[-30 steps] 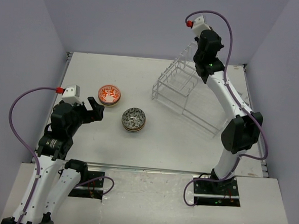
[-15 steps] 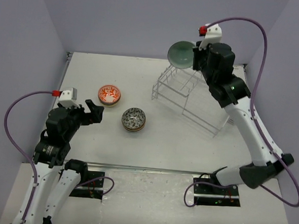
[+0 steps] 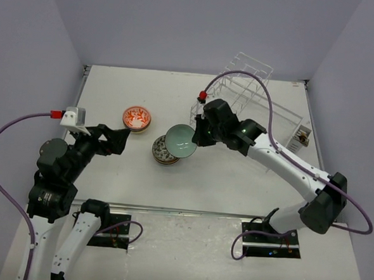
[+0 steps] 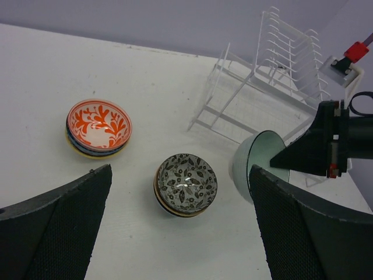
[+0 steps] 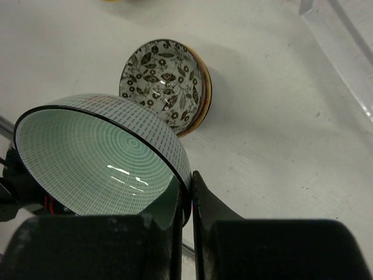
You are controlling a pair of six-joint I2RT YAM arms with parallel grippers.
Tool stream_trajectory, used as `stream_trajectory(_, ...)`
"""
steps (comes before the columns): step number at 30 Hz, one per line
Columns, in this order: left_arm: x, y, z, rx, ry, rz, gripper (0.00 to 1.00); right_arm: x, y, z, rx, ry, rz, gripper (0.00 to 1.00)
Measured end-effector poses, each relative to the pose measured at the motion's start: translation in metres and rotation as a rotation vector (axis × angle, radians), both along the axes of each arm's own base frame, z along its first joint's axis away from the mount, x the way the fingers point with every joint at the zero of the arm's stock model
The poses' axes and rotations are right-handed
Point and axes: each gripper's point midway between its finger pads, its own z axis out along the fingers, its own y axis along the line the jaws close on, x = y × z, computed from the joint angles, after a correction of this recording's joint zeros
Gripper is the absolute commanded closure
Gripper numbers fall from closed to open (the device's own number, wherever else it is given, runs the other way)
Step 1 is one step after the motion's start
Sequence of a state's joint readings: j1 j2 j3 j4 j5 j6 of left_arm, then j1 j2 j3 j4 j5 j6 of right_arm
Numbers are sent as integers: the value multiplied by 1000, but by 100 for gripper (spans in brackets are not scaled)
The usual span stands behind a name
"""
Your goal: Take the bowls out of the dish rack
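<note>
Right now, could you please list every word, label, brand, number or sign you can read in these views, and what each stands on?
None: no view shows any readable text.
The pale green bowl, the black-and-white leaf bowl and the orange bowl carry only patterns.
The dish rack is bare wire.
A small object at the rack's right end is too small to read.

Left pincer [image 3: 115, 137] gapes wide; right pincer [image 3: 198, 135] is clamped, arm stretched leftward.
</note>
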State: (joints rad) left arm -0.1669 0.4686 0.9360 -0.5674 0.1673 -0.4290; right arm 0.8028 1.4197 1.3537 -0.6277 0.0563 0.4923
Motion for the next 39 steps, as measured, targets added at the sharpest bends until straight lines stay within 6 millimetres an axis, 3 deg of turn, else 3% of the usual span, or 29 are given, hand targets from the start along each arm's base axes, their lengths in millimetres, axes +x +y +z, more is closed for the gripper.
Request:
stream_trajectory(5,5,6,-16,22,17,37,0,-9,20,-37,-69,161,36,100)
stream_trajectory(10,16,10,-68,62,130,62,0,1,38,-55,-113,226,41,100)
stream_trajectory(13,18,10,-82,71,171,64,0,12,50,-61,-138,248,44,100)
stream_trajectory(18,17,10,-78,67,152,64,0,30,70,-83,-179,286,53,99)
stream_trajectory(24,17,8,-76,66,143,54,0,28,64,-111,-237,358,56,97)
stream_trajectory(39,17,4,-77,67,146,36,0,31,58,-122,-241,395,57,94)
